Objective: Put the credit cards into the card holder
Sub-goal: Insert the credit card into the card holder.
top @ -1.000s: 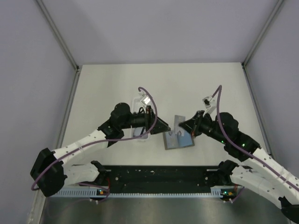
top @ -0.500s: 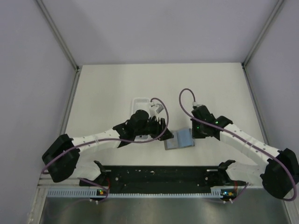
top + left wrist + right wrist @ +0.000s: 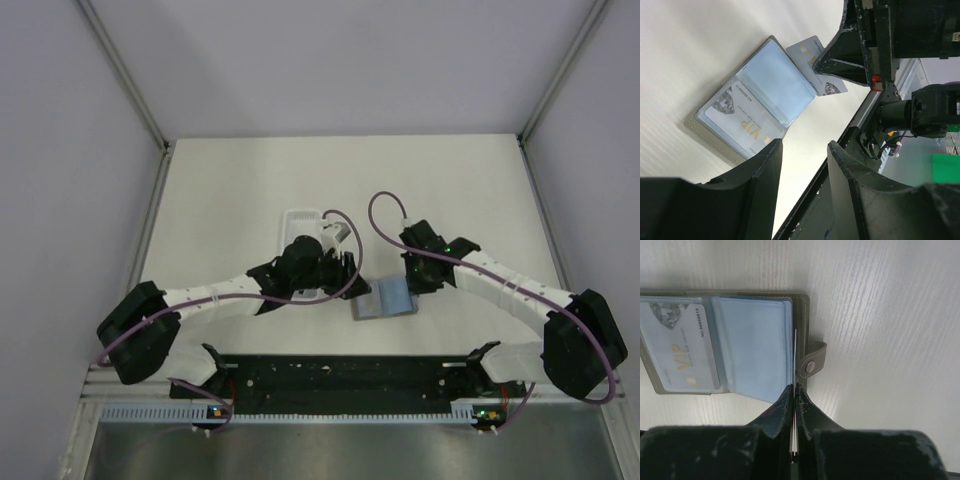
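Compared with one second ago, both arms are now reaching lower and nearer to the middle, and the holder is still lying flat. On the pale white table, the black-and-white left arm is stretching over the long white plastic tray, and the right arm is bending in from 3 o'clock.

The dark grey, oblong folding card holder is lying open between the two wrists, at about 5 o'clock from the table's centre. Its bluish clear pockets are facing up, so cards can go in from the side. One pale silvery-grey credit card marked VIP is already sitting in the pocket at 9 o'clock in the right wrist view.

The right gripper is clenching a thin second credit card by its end, edge-on. It is aiming this card at the pocket mouth just beside the small snap strap. I judge that this narrow hold is keeping the card straight for insertion.

The left gripper is hovering half-open at 9 o'clock of the holder, grasping nothing. It is probably waiting to steady the holder.
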Motion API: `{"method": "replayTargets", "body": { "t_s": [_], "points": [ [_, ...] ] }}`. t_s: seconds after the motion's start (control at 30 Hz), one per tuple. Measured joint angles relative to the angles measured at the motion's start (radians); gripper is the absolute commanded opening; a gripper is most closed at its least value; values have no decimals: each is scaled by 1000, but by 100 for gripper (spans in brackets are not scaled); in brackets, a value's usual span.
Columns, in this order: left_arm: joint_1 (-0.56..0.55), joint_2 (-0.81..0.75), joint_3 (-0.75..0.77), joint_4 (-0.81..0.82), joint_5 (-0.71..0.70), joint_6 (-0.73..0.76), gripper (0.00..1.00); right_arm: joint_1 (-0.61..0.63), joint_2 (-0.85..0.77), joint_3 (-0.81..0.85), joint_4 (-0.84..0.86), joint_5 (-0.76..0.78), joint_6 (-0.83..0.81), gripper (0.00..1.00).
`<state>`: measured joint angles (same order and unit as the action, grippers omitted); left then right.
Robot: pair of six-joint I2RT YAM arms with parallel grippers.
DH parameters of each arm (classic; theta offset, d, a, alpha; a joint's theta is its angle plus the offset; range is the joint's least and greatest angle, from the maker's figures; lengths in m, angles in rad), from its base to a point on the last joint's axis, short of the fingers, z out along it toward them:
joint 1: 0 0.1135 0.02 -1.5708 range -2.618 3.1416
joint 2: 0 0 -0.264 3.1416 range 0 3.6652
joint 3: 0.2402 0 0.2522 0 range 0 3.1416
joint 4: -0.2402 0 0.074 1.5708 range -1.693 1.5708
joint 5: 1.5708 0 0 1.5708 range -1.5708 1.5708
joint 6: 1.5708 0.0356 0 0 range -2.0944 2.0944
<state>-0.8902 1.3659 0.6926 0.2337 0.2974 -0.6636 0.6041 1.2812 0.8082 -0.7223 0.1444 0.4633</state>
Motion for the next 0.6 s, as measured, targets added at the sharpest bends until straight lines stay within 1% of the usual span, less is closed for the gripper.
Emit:
{"method": "replayTargets", "body": {
  "t_s": [0.13, 0.3, 0.47, 0.6],
  "points": [
    [0, 52, 0, 37, 2, -1, 42, 0, 3, 0, 6, -20, 0, 0],
    [-2, 135, 0, 124, 20, -5, 36, -1, 3, 0, 28, -42, 2, 0],
    [-25, 219, 0, 215, 19, -7, 33, 0, 5, -3, 46, -55, 5, 0],
    [-54, 264, 2, 254, 6, -6, 32, -1, 6, -5, 59, -69, 10, 0]
  ]
}}
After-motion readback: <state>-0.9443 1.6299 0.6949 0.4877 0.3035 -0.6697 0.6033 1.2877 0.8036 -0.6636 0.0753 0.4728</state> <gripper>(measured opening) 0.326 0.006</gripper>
